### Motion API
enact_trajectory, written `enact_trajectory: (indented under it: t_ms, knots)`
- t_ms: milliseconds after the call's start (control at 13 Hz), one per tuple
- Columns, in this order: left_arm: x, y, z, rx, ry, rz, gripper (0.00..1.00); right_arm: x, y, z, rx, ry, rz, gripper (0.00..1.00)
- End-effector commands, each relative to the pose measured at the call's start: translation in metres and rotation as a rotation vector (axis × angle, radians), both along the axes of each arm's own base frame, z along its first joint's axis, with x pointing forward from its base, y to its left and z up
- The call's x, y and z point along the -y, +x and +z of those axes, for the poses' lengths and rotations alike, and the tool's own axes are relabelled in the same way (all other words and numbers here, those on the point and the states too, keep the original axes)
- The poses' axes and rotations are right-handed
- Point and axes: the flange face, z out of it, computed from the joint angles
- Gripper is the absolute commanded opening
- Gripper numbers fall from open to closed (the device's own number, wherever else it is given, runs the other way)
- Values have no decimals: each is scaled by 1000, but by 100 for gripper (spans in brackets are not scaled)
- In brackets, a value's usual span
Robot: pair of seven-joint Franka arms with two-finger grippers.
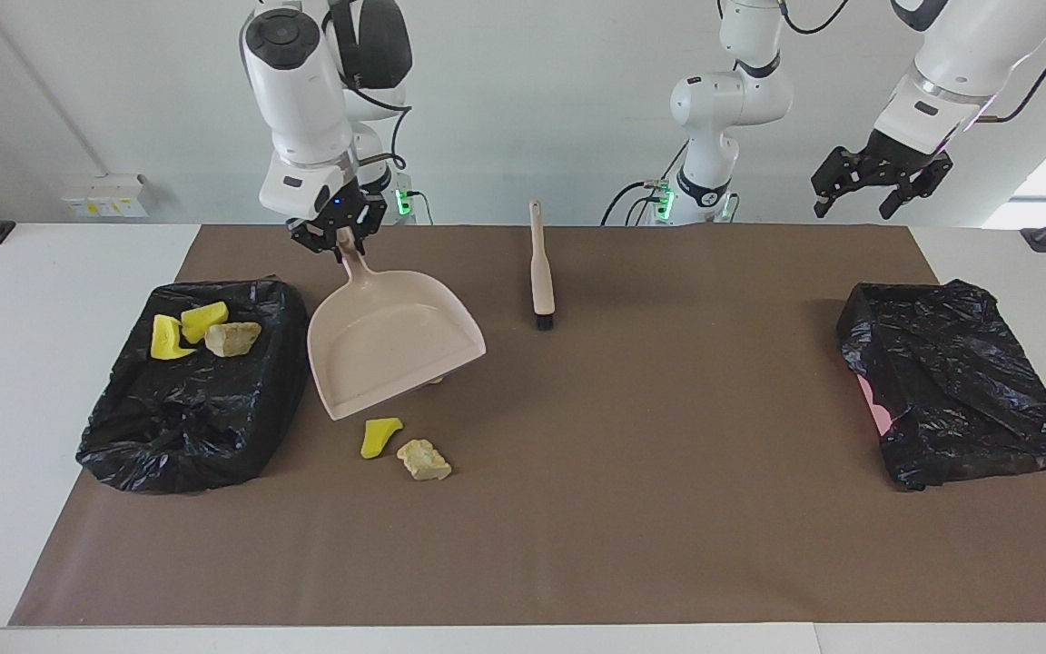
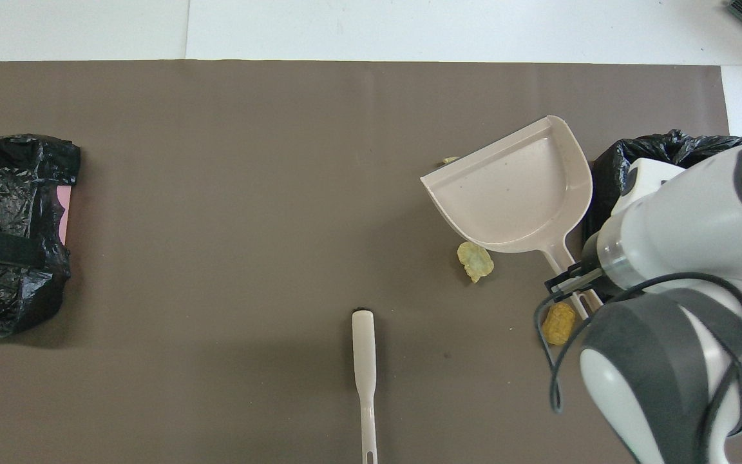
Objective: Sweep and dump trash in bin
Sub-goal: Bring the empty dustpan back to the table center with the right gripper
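My right gripper (image 1: 339, 238) (image 2: 570, 283) is shut on the handle of the beige dustpan (image 1: 391, 354) (image 2: 513, 193), which hangs tilted over the mat beside the bin (image 1: 187, 400) toward the right arm's end. In the bin's black bag lie two yellow wedges (image 1: 180, 329) and a beige chunk (image 1: 232, 338). On the mat are loose trash pieces: a yellow wedge (image 1: 379, 436), a beige chunk (image 1: 423, 459), another beige chunk (image 2: 475, 261) and a brown sponge (image 2: 559, 323). The pan hides part of them in each view. My left gripper (image 1: 877, 186) waits open, raised over the left arm's end.
A beige brush (image 1: 541, 272) (image 2: 364, 367) lies on the brown mat near the robots, mid-table. A second bin lined with a black bag (image 1: 954, 381) (image 2: 10, 232) stands toward the left arm's end.
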Motion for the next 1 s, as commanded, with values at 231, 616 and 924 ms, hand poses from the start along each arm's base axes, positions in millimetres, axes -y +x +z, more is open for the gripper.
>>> enact_trajectory:
  t_ms: [231,616,924]
  knots:
    - [-3,-8,2,-3,20,8,100,-129,21,-40,-98,78,-259,0]
    - [-3,-10,-1,-8,21,10,100,-215,70,-92,-119,56,-369,0]
    - [-3,-11,0,-8,21,10,100,-236,93,-148,-91,45,-456,0]
